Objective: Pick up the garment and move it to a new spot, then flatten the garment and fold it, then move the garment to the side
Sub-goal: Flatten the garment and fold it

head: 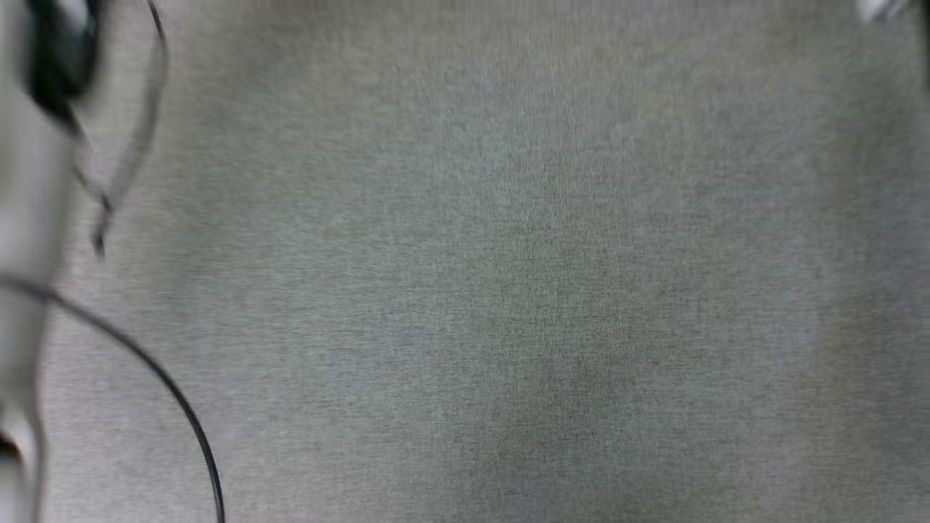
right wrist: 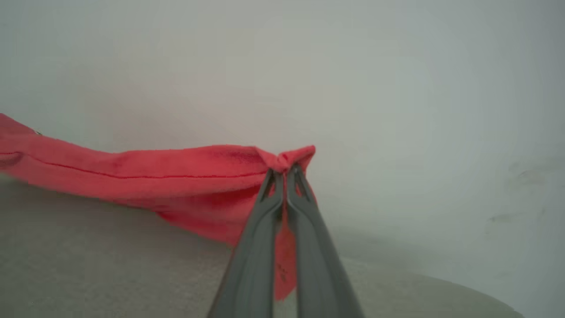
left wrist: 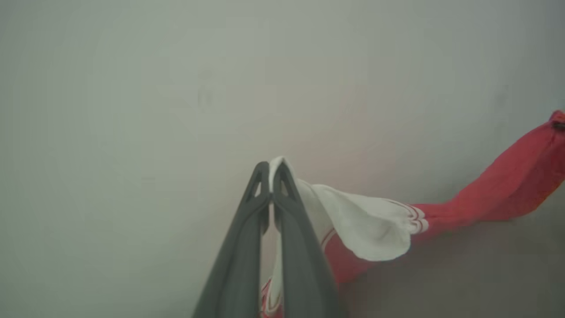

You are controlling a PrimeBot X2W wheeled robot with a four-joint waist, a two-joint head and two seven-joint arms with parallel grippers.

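Observation:
In the left wrist view my left gripper (left wrist: 270, 170) is shut on the white sleeve of the garment (left wrist: 366, 225); the red body stretches off to the right edge, lifted off the surface. In the right wrist view my right gripper (right wrist: 284, 170) is shut on a pinched red edge of the garment (right wrist: 176, 176), whose red cloth runs left in a taut band above the grey surface. The printed side is hidden.
The head view is blurred and looks down on grey woven cloth (head: 508, 290). A pale arm part (head: 29, 218) with black cables (head: 167, 392) runs along its left edge. A pale wall (right wrist: 397, 88) stands behind the garment in both wrist views.

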